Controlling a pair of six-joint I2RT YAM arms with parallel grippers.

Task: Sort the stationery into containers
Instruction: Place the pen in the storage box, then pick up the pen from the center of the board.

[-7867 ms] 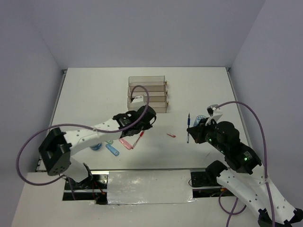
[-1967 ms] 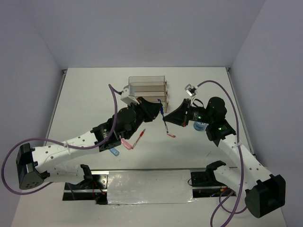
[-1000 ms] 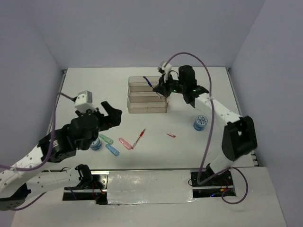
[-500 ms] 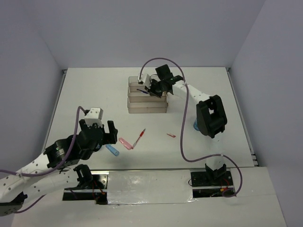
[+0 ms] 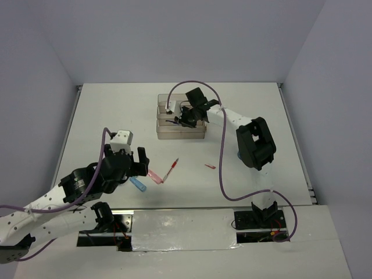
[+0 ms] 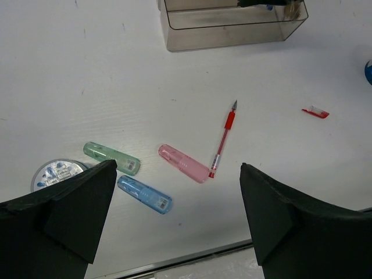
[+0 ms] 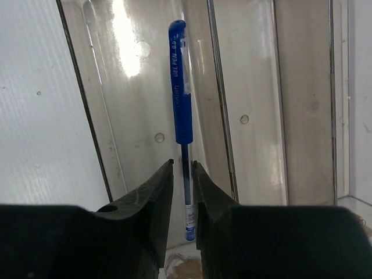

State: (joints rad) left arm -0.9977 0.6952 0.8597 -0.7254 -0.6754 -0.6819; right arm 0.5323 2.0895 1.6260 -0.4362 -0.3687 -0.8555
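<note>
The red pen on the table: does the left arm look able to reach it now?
Probably yes. The open left gripper hovers above the red pen and nothing covers it; only the pink case seems to touch its lower end.

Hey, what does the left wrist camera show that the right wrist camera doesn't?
Only the left wrist view: a red pen, a pink capsule, a blue capsule, a green capsule, a blue roll and a small red cap, all loose on the table.
Only the right wrist view: a blue pen lying in one compartment, its lower end between the narrowly parted fingers of the right gripper.
Both: the clear trays.
</note>
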